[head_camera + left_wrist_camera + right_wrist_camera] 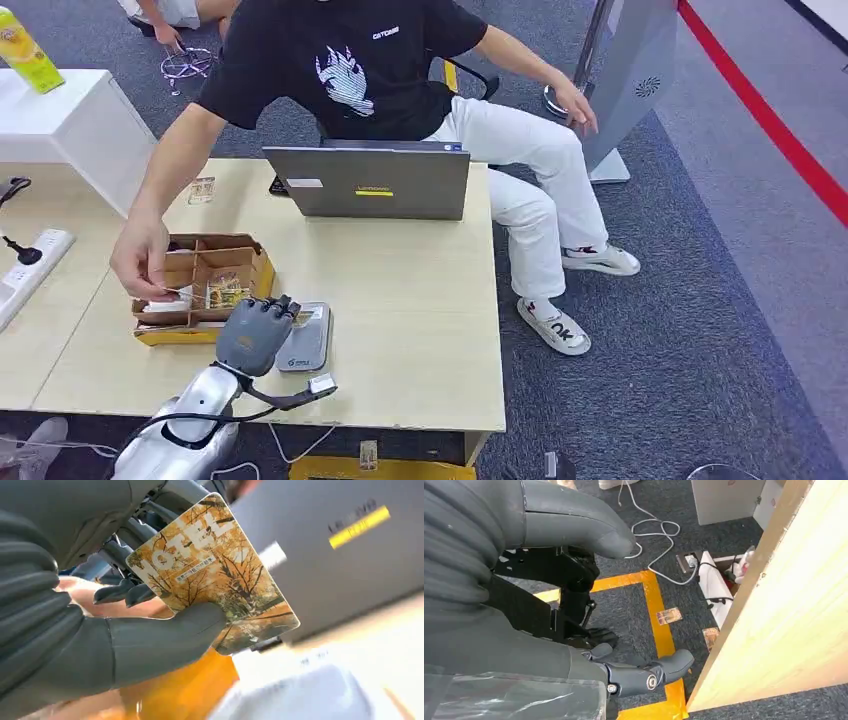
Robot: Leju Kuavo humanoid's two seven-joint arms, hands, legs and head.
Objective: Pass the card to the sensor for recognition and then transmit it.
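Here I see a glossy rectangular card [212, 575], printed with orange autumn trees and white lettering, pinched between my left hand's [257, 332] thick grey thumb and dark fingers [117, 592]. That hand hovers over the near left of the pale wooden table [420, 320], just above a flat grey sensor pad [305, 340] and beside a partitioned cardboard box [205, 285] on its left. A person's hand [140, 262] reaches into the box. A grey laptop [368, 182] stands further back. My right hand [614, 655] hangs beside the table edge over dark carpet, fingers open, holding nothing.
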